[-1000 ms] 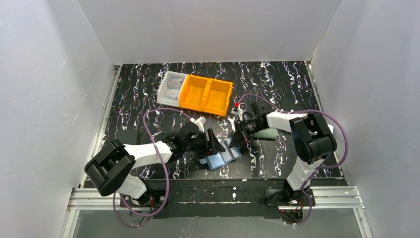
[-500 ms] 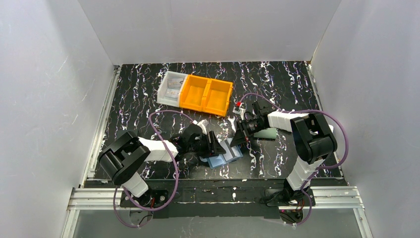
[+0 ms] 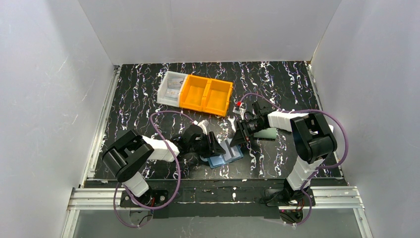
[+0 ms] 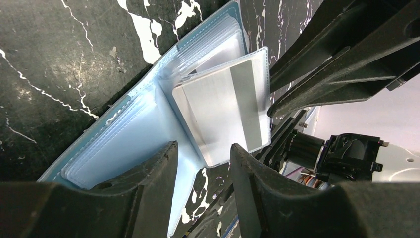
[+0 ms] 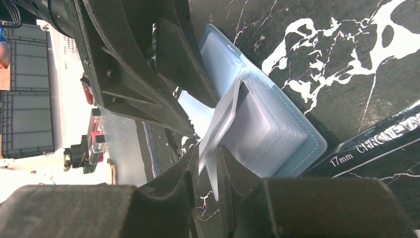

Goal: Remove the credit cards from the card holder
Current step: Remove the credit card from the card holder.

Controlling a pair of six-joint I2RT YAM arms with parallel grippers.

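The blue card holder lies open near the front edge of the table, its clear pockets facing up. One pocket leaf stands raised from its spine, and a pale grey credit card with a darker stripe sits inside it. My right gripper has its jaws a narrow gap apart around the free edge of this leaf. My left gripper is open just over the holder's near edge, gripping nothing. In the top view the two grippers face each other across the holder.
An orange two-compartment bin and a white bin stand at the back. A grey-green wallet lies under the right arm. A wrench marked 17 mm lies beside the holder.
The left arm has drawn in toward the holder and its jaws have narrowed. The right jaws have eased slightly apart around the raised leaf. The holder has barely moved.
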